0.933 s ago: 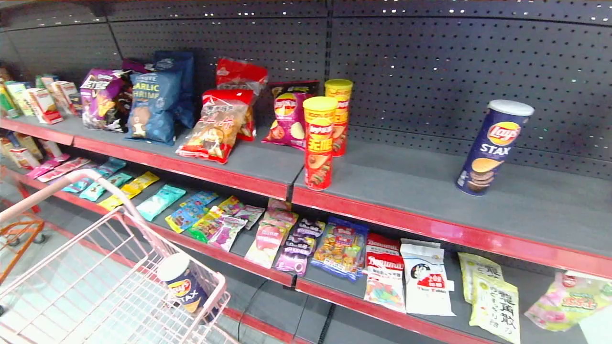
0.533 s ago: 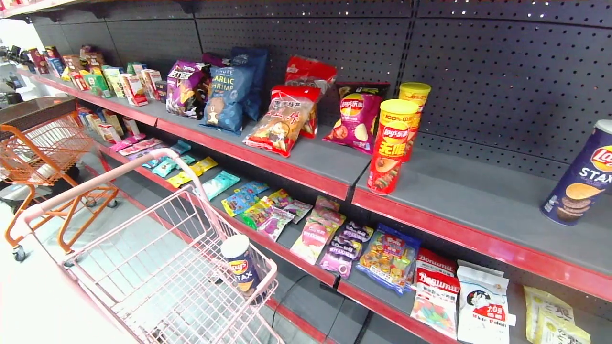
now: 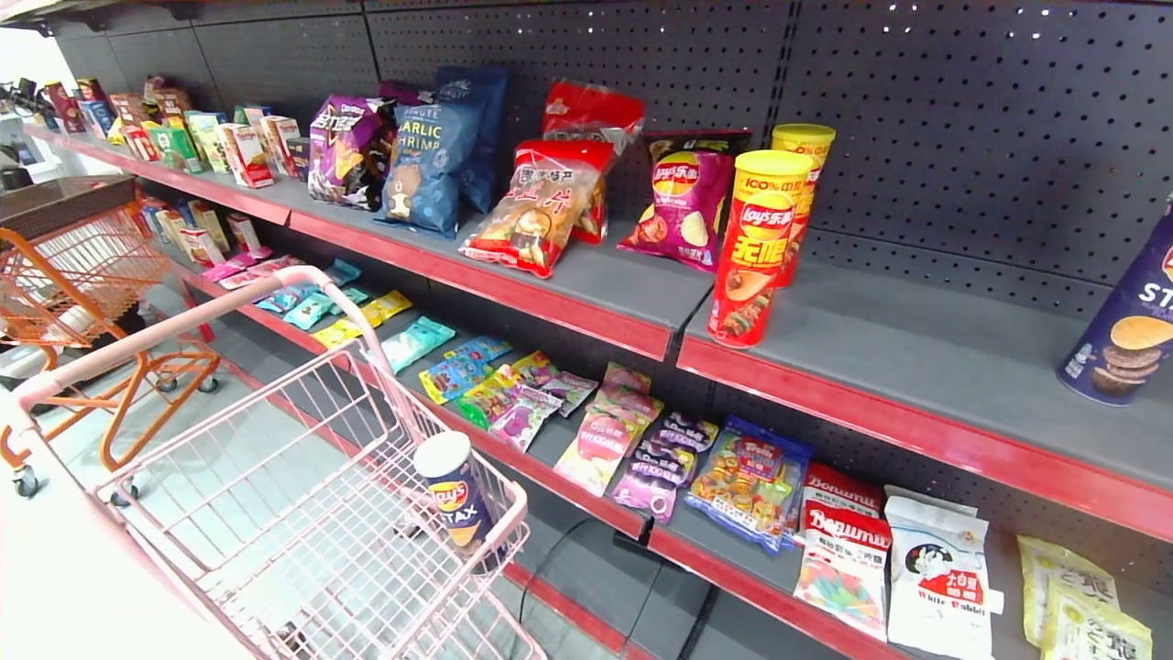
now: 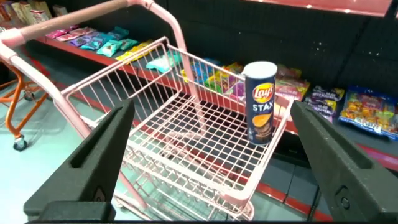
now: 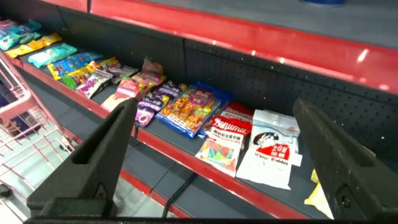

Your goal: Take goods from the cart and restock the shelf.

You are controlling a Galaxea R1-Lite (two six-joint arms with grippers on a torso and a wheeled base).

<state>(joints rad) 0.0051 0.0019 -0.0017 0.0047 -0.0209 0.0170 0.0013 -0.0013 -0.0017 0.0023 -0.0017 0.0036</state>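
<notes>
I judge the pink wire shopping cart (image 3: 183,325) could roll if an arm bumps it, and the dark blue, white-lidded chip canister (image 4: 260,102), upright in the cart's corner nearest the shelving, could topple from an off-centre pinch. My left gripper (image 4: 211,104) and right gripper (image 5: 214,102) both hang spread wide, empty. The cart's wheels are hidden, and a second blue canister (image 3: 1123,339) on the grey shelf (image 3: 916,348) is cut off at the frame edge.

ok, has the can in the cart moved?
No. The blue can stands in the same corner of the pink cart; the whole head view shifted, so the camera moved.
</notes>
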